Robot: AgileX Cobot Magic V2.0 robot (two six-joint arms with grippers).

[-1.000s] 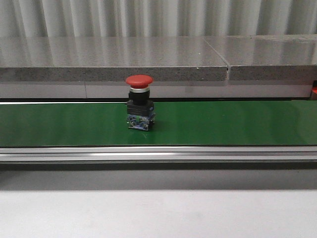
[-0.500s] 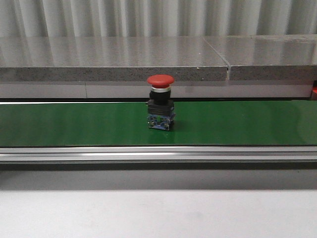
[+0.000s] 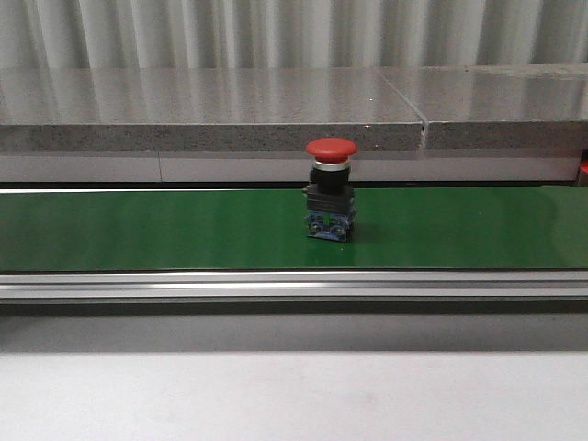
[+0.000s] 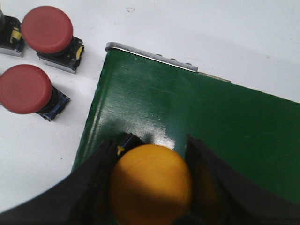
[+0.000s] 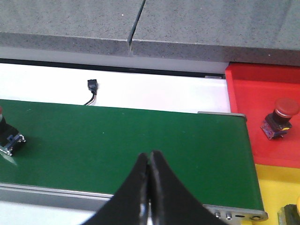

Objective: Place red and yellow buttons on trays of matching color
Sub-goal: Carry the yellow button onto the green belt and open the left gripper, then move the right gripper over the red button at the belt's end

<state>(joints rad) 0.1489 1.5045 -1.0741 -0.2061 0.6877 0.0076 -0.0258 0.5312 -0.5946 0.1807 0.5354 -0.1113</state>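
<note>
We see a red button standing up on the green belt, about in the middle of it. In the right wrist view it peeks in at the edge of the belt, far from our right pincer, whose two fingers are pressed together with nothing between them. Past the belt's end sit the red tray, with one red button already on it, and the yellow tray beside it.

Our left pincer is wrapped around a yellow button over the other end of the belt. Two more red buttons wait on the white counter close by.

What could go wrong? The red button is tall with a small foot, so a bump from our closed right pincer could tip it over. If we open too late, it could ride off the belt's end. If the left pincer lets go from too high, the yellow button may topple or roll.
</note>
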